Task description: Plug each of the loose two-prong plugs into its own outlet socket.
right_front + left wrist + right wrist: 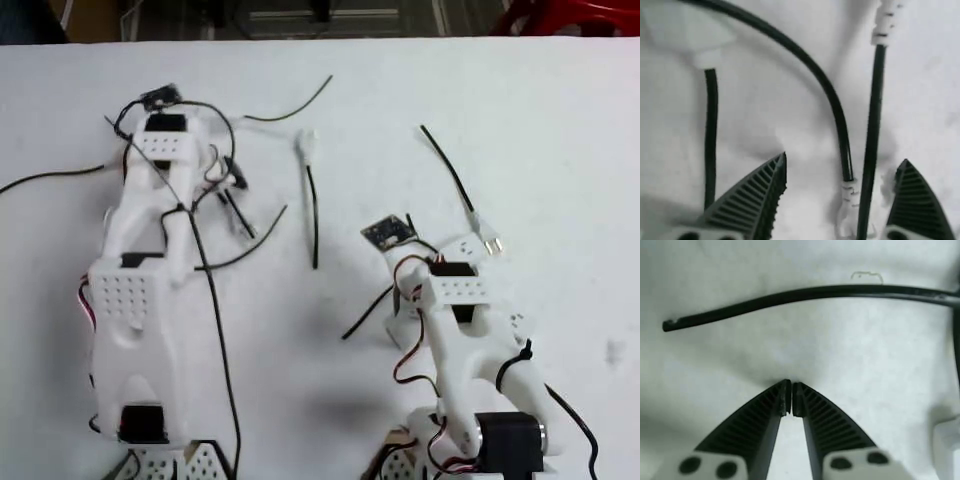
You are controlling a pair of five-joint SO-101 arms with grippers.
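Note:
My left gripper (843,160) stands open just over the white table. Two black cables run between its fingers: one curved cable (810,65) ends in a white plug body (850,200), and a straighter cable (872,125) leads up to a second white ribbed piece (885,20). A white block (685,30) with its own black lead lies beyond. My right gripper (791,385) is shut on nothing, with a black cable (805,292) lying across in front of it and a white plug (946,440) beside it. From above, loose white plugs (305,143) (485,240) lie on the table.
The left arm (140,260) stretches toward the table's far left among tangled black wires (225,190). The right arm (460,320) sits at the near right. The table's far edge (400,38) runs along the back, with bare white surface at the right.

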